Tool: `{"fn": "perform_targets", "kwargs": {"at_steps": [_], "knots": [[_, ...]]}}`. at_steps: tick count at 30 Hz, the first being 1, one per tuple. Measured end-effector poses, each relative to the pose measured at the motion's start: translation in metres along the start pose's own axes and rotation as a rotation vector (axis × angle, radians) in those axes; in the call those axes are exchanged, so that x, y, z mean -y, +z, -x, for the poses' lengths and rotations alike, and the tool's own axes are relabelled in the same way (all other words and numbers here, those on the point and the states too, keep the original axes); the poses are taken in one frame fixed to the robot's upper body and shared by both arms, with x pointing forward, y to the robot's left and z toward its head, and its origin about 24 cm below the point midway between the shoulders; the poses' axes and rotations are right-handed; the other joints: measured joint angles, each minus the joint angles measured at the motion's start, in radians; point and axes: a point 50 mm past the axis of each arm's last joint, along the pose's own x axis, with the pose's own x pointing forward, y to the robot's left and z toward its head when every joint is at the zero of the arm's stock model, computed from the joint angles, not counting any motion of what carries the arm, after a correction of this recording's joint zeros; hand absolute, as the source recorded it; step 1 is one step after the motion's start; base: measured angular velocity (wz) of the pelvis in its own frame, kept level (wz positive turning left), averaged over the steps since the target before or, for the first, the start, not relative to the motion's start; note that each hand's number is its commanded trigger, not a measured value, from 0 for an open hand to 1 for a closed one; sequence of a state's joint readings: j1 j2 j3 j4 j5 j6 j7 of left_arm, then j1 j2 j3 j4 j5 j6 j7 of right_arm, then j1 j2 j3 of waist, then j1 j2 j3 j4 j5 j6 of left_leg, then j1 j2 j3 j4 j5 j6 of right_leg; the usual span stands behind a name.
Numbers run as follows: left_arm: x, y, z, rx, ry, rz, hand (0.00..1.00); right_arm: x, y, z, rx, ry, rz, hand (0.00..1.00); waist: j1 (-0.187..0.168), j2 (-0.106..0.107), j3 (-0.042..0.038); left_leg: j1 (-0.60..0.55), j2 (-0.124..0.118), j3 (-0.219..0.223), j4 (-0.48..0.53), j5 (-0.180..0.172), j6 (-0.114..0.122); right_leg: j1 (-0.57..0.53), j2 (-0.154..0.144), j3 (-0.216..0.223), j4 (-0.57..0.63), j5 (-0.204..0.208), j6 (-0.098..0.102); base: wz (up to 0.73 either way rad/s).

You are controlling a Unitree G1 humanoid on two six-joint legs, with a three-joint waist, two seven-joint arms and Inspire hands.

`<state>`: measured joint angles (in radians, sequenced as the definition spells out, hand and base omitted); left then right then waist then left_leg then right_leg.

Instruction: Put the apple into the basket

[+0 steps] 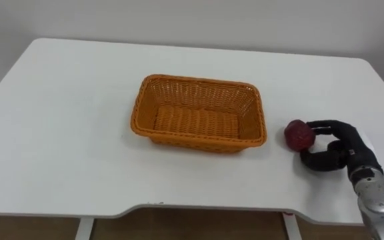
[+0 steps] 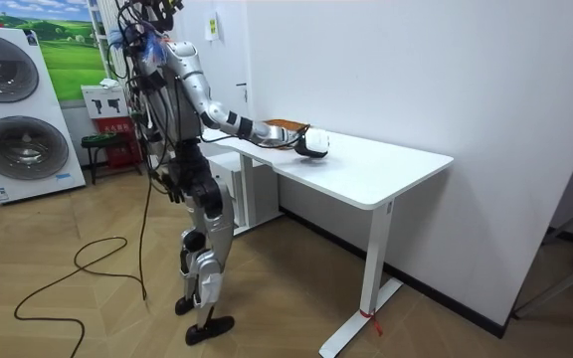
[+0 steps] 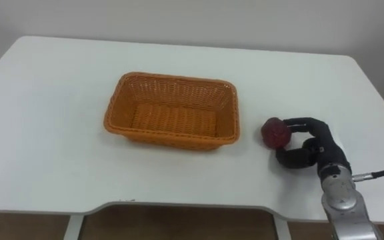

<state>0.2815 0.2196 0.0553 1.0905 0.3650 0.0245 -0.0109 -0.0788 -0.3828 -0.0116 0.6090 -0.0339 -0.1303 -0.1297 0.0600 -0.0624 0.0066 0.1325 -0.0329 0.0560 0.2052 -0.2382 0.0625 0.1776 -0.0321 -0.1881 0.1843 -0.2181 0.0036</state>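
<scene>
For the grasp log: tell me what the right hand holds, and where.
The apple, resting on the table: the right hand curls round its right side.

White surface (image 1: pixel 65 147): dark red apple (image 1: pixel 299 135) lies at the left of the robot hand (image 1: pixel 342 148), its curled fingers and thumb round it. Orange wicker basket (image 1: pixel 200 113) farther left, apart from both.
</scene>
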Motion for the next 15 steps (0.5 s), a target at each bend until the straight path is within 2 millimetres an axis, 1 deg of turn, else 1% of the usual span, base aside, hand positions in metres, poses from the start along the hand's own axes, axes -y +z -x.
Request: {"fn": "perform_targets", "kwargs": {"at_steps": [3, 5, 9, 12, 15], "knots": [[0.001, -0.001, 0.0, -0.014, 0.01, 0.003, 0.0, 0.003, 0.011, -0.001, 0.036, -0.051, -0.071, 1.0, 0.0, 0.007, -0.0033, -0.001, 0.0, 0.0, -0.001, 0.001, -0.001, 0.001, 0.001, 0.009, 0.0, 0.0, 0.0, 0.0], [0.001, -0.001, 0.0, -0.016, 0.025, 0.004, 0.0, 0.008, 0.022, -0.002, 0.081, -0.095, -0.123, 1.0, -0.001, 0.008, -0.0035, 0.0, 0.001, 0.0, 0.0, 0.001, -0.002, 0.003, 0.001, 0.009, -0.001, 0.0, 0.0, 0.0], [0.001, 0.0, 0.0, -0.014, 0.026, 0.006, 0.0, 0.011, 0.036, -0.001, 0.136, -0.136, -0.159, 1.0, -0.002, 0.008, -0.0033, -0.003, 0.0, 0.0, 0.0, 0.001, -0.001, 0.0, 0.001, 0.008, -0.001, 0.0, 0.0, 0.0], [0.001, 0.0, 0.0, -0.015, 0.03, 0.006, 0.0, 0.014, 0.052, 0.001, 0.205, -0.169, -0.17, 1.0, -0.005, 0.01, -0.0038, -0.008, 0.0, 0.0, 0.0, 0.002, -0.001, -0.005, 0.002, 0.009, -0.001, 0.0, 0.0, 0.0], [0.003, 0.0, 0.0, -0.015, 0.028, 0.009, 0.0, 0.02, 0.072, 0.004, 0.287, -0.228, -0.188, 1.0, -0.004, 0.013, -0.0083, -0.006, 0.001, -0.001, 0.001, 0.002, -0.001, -0.003, 0.003, 0.011, -0.001, 0.0, 0.0, 0.0]]}}
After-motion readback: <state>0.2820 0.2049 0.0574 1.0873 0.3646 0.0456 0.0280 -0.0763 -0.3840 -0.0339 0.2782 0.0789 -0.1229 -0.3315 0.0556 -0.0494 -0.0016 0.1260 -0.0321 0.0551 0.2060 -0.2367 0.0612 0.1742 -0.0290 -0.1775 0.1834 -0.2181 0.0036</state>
